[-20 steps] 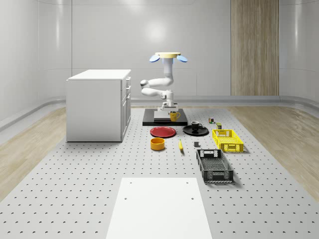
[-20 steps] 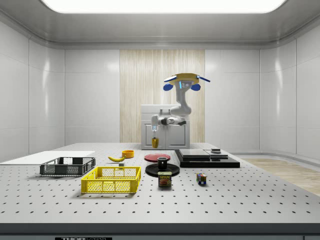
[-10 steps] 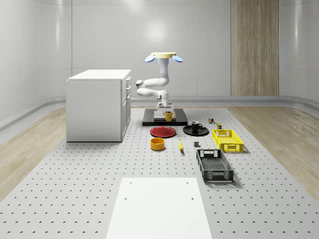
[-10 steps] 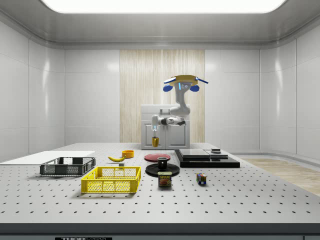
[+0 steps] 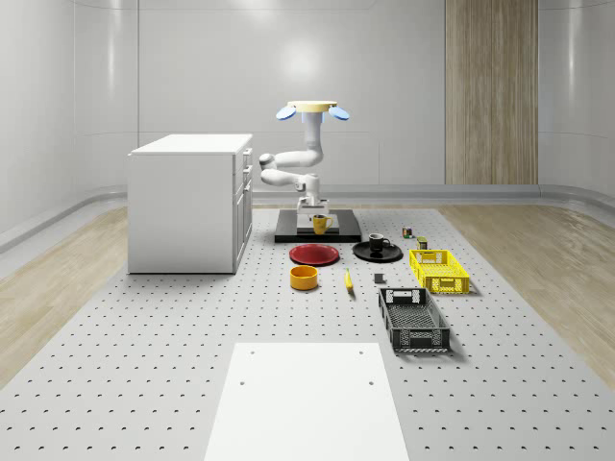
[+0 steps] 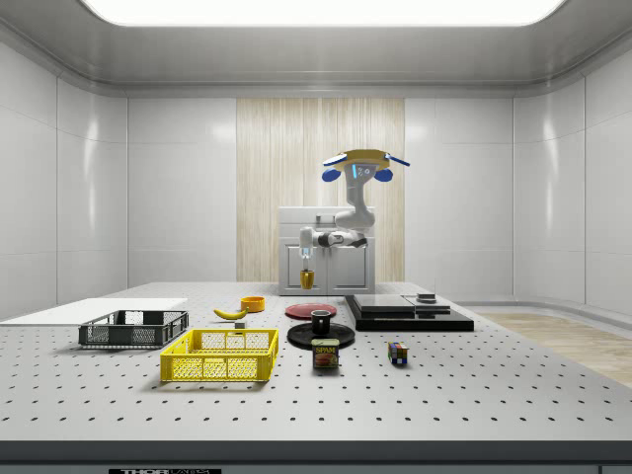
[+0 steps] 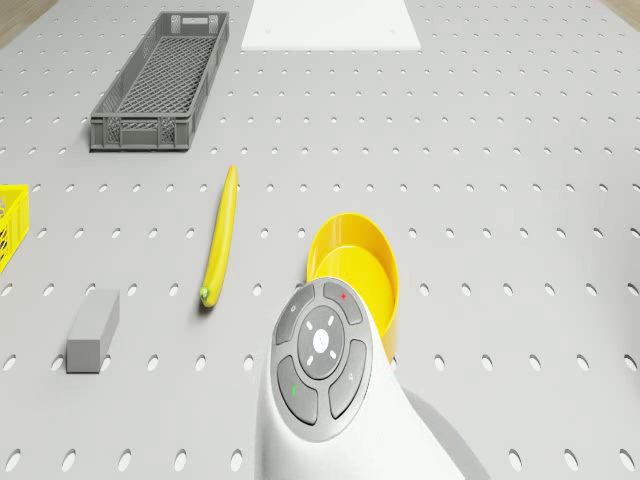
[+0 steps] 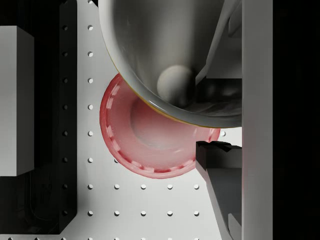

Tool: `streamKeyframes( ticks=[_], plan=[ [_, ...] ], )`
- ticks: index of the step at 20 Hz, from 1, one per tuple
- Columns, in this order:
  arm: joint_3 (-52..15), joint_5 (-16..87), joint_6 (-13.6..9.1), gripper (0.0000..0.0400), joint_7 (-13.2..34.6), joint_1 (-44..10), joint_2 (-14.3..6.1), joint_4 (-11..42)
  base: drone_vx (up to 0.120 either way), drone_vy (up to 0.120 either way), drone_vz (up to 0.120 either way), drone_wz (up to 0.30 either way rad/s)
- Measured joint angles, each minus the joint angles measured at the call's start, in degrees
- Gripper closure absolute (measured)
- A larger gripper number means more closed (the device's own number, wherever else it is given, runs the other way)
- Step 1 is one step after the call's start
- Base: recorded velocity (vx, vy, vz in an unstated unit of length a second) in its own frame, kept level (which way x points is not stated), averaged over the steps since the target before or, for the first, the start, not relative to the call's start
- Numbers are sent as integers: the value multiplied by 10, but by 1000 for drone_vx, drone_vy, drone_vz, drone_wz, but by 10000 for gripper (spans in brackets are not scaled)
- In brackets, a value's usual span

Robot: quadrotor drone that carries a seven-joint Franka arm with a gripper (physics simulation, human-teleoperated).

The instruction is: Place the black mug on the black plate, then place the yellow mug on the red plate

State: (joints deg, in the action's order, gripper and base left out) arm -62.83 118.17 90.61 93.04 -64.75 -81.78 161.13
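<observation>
Bare red plate [image 5: 314,254] below; cabinet [image 5: 189,202] well aside.

drone [image 5: 312,109]: hovers over slab [image 5: 348,230]
mug [image 5: 320,224]: in gripper [image 5: 314,216], above plate [image 5: 314,254]
bowl [image 5: 304,278]: before plate
cabinet [image 5: 190,202]: whole-scene view's left

Perforated table [image 5: 144,384]: matt grey, metal-like, regular holes. Flat panel [image 5: 306,403] on it: smooth, matt white. Cabinet [image 5: 187,202]: smooth white, faint sheen. Red plate [image 5: 314,254]: glossy. Black plate [image 5: 360,252]: glossy. Yellow mug [image 5: 320,224]: glossy, glazed look. Yellow bowl [image 7: 362,265]: smooth, plastic-like. Banana [image 7: 220,238]: smooth, dull skin. Grey crate [image 7: 160,82] and yellow crate [image 5: 438,270]: lattice-walled, plastic-like, matt. Arm [image 5: 293,171]: glossy white shell. Floor [image 5: 48,279] beside table: pale wood grain. Back-wall panel [image 5: 490,91]: striped wood.
</observation>
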Motion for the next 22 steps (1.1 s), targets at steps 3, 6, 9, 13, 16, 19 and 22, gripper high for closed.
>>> streamKeyframes(
  ticks=[3, 6, 9, 13, 16, 19, 22],
  plan=[
    [-2, -4, 7, 290, -22, 20, -7, -2, 0, 0, 0, 0],
    [2, -2, 15, 290, -39, 33, -12, -6, 0, 0, 0, 0],
    [17, 11, 26, 290, -48, 37, -14, -16, 0, 0, 0, 0],
    [42, 34, 42, 290, -55, 35, -15, -31, 0, 0, 0, 0],
    [61, 52, 53, 290, -58, 32, -13, -43, 0, 0, 0, 0],
    [81, 70, 65, 290, -60, 27, -9, -57, 0, 0, 0, 0],
    [101, 89, 75, 290, -62, 22, -4, -72, 0, 0, 0, 0]
  ],
)
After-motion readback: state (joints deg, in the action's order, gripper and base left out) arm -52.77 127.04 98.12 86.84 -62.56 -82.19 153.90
